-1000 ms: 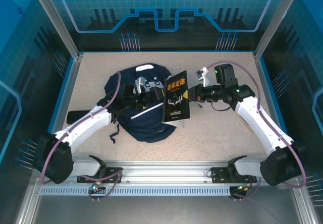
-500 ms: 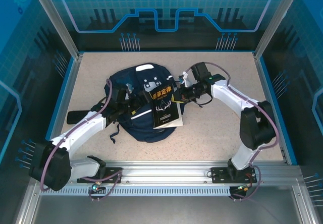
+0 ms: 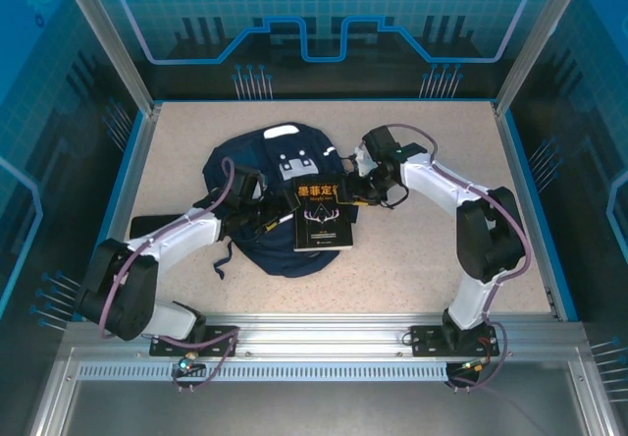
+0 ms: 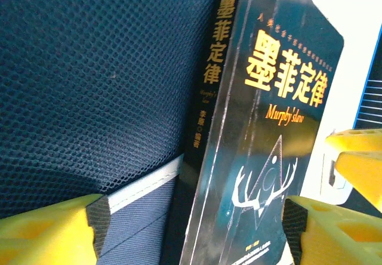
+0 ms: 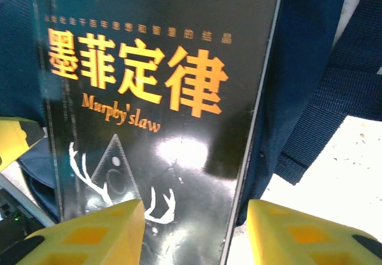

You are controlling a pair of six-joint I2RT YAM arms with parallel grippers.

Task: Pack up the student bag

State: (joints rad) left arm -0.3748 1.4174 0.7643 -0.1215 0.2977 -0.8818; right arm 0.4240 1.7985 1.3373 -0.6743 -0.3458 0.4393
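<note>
Two claws stand spread: your right claw (image 3: 345, 192) has released the book (image 3: 321, 215), now lying on the student bag (image 3: 257, 161) mid-worktop (image 3: 422, 259); your left claw (image 3: 267, 220) narrows beside it. Tucking inside likely remains.

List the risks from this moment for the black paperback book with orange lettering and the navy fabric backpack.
1. The black paperback book lies on the navy fabric backpack, not visibly inside it, and the right gripper stands open: the book may slide onto the speckled beige table.
2. The left gripper, open, straddles both book spine and backpack fabric; closing there might pinch the two together.
</note>
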